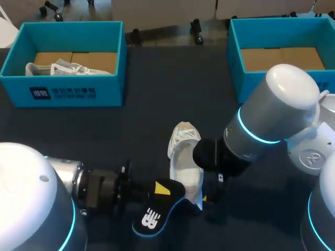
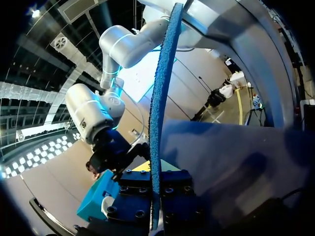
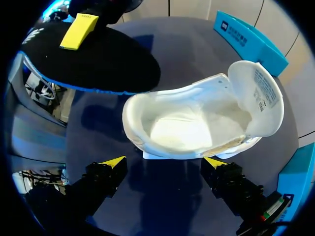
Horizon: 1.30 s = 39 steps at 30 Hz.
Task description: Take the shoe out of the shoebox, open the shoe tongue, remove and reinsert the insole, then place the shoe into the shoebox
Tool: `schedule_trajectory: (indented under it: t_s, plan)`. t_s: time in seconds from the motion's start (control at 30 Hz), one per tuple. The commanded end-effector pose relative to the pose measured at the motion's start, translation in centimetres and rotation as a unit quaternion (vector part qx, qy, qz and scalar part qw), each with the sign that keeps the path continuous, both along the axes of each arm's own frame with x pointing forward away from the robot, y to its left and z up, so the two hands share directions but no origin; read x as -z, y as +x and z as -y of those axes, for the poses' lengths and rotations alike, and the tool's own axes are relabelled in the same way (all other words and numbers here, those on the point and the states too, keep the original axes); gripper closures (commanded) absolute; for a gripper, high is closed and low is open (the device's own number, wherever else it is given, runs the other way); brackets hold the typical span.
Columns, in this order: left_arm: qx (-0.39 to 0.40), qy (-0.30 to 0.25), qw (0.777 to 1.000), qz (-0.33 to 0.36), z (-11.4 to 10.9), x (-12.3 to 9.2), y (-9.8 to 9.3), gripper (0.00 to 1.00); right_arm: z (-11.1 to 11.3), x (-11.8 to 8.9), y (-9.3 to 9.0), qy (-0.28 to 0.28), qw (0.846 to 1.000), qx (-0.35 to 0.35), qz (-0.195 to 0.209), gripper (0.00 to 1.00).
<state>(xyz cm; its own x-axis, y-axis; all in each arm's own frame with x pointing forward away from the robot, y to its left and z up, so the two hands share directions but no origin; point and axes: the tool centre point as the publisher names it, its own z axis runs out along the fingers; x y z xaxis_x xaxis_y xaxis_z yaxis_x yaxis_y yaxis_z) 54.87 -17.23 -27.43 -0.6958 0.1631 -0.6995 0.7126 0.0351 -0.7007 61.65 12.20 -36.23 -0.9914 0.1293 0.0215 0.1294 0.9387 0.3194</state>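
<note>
A white shoe [image 1: 184,159] lies on the dark table, tongue [image 3: 258,96] folded back and its inside [image 3: 182,130] bare. My left gripper [image 1: 161,189] is shut on the black insole [image 1: 154,214] with a blue edge, holding it just left of the shoe's heel. The left wrist view shows the insole [image 2: 160,113] edge-on between the left gripper [image 2: 156,184]. My right gripper [image 3: 165,164] stands open just above the shoe's heel side, nothing between its fingers; the insole [image 3: 93,59] hangs beyond the shoe [image 3: 197,123]. In the head view the right gripper [image 1: 207,196] is mostly hidden under its wrist.
A teal shoebox [image 1: 63,91] at the back left holds another white shoe [image 1: 68,68]. A second teal shoebox [image 1: 235,63] at the back right shows only its cardboard floor. My right arm's elbow [image 1: 282,104] hangs over the table in front of that box.
</note>
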Motion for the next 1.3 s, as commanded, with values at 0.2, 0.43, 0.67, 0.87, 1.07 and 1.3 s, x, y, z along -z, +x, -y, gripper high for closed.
schedule_trajectory:
  t_s: [0.2,0.43,0.67,0.87,1.07,1.3]
  plan:
    - [-0.014,0.001,1.000,-0.010,1.2,1.2,1.5,1.00,0.0,0.1,-0.1,0.001,1.000,0.000,0.001,0.00]
    - [-0.026,0.004,0.999,-0.020,1.3,1.6,2.6,1.00,0.0,0.1,-0.1,0.001,1.000,0.000,0.001,0.00]
    - [-0.038,0.009,0.999,-0.014,1.1,1.9,3.3,1.00,0.0,0.1,-0.1,0.001,1.000,0.000,0.001,0.00]
    - [-0.050,0.014,0.999,-0.014,1.0,2.2,4.3,1.00,0.0,0.1,-0.1,0.001,1.000,0.000,0.001,0.00]
    - [-0.052,0.023,0.998,-0.012,1.0,2.7,4.9,1.00,0.0,0.1,-0.1,0.001,1.000,0.000,0.001,0.00]
    - [-0.055,0.027,0.998,-0.011,0.3,2.8,5.5,1.00,0.0,0.1,-0.1,0.001,1.000,0.000,0.001,0.00]
